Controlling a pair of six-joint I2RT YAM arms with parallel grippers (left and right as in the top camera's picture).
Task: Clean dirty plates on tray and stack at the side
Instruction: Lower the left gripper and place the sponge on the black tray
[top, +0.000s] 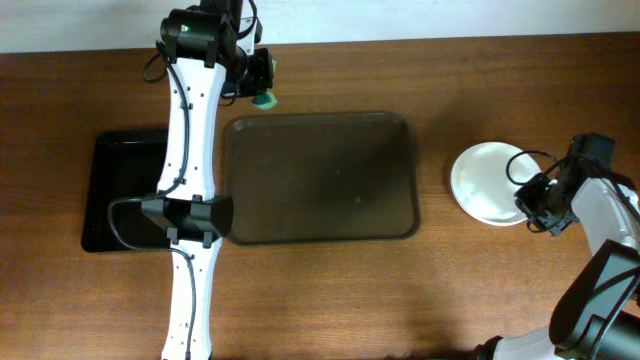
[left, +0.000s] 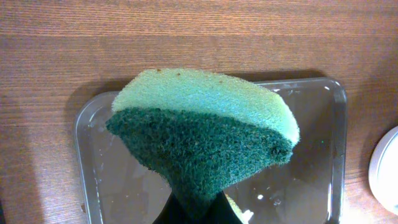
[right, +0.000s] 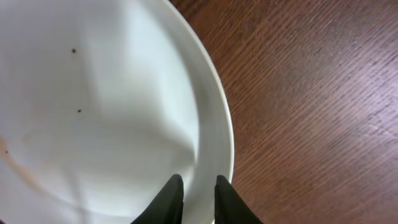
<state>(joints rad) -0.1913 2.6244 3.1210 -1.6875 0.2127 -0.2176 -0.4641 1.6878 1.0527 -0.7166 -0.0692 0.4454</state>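
Item 1, left end effector (left: 198, 211): clamped on a green sponge (left: 202, 134), pale foam on top and a dark scouring face below. I see it held in the air at the far edge of the tray (top: 320, 178), near the tray's far-left corner.

Item 2, right end effector (right: 194, 183): fingers a narrow gap apart and holding nothing. Both tips show on my wrist view above the rim of the top plate, one over white china and the other partly over bare wood.

Item 3, plates (top: 488, 182): white, round and shallow. They sit on the counter (top: 480, 290) to the right of the tray, well apart from it. From overhead they read as a slightly offset stack, and I cannot tell the count. The top one carries a few dark specks and a faint brown smear near its left side.

Item 4, tray: dark brown, rectangular with rounded corners and a low rim, mid-counter.

Item 5, black tray (top: 125, 190): smaller and glossy, just beside the brown one on its left, partly under the left arm.
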